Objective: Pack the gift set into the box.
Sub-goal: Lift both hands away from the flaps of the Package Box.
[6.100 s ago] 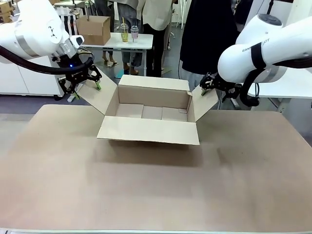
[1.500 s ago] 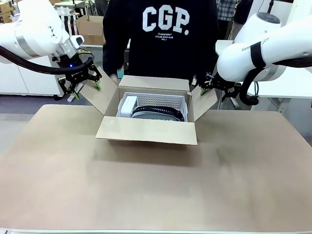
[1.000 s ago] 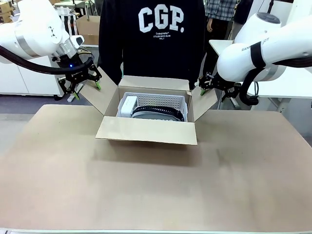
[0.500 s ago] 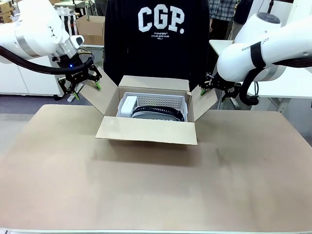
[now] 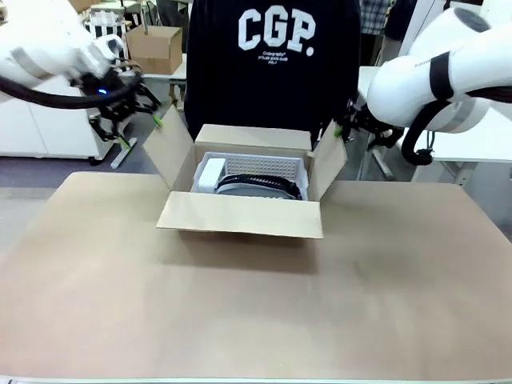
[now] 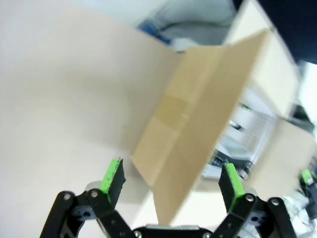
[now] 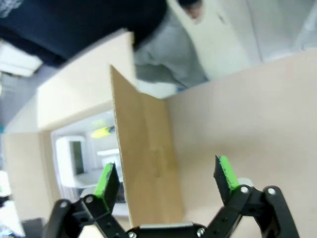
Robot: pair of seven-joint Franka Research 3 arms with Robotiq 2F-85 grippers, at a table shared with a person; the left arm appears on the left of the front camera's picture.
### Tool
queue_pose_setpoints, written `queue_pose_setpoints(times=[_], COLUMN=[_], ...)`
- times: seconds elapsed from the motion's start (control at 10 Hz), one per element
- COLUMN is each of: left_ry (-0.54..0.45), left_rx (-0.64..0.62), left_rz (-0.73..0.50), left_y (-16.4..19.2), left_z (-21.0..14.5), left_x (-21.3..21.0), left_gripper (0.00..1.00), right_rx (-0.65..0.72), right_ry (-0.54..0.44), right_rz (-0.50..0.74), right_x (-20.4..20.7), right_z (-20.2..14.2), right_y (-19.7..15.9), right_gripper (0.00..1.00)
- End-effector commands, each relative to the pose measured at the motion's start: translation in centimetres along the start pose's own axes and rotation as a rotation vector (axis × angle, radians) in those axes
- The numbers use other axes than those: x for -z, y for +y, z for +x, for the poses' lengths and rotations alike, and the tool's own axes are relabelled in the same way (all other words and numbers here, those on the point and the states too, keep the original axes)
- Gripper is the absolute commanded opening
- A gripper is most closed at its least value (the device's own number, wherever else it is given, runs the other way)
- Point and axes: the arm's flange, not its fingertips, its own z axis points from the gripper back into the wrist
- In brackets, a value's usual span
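Brown corrugated box (image 5: 240, 214), centre of table (image 5: 96, 272), holding gift set (image 5: 254, 185) in white perforated basket (image 5: 276, 165). Probably light, stiff across panels, hinging readily at creases; best taken by free edges of thin side flaps (image 5: 170, 148). Left gripper (image 6: 171, 178), right gripper (image 7: 167, 177): spread wide, each straddling one raised side flap, unclamped.

A person (image 5: 276, 72) in a dark "CGP." sweatshirt stands at the far side of the tan table (image 5: 256, 312); 1 small brown carton (image 5: 154, 48) sits farther back, left.
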Motion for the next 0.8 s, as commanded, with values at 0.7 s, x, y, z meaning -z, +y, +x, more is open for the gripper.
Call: queue_pose_setpoints(times=[0.7], left_ry=[0.19], left_rx=[0.021], left_rz=[-0.823], left_y=[15.5], left_z=[-4.2], left_x=[-8.8], left_gripper=[1.0], right_rx=[0.257], right_ry=[-0.045], right_rz=[0.552], right_x=[-12.4], right_z=[-5.8], right_y=[-9.8], right_gripper=[1.0])
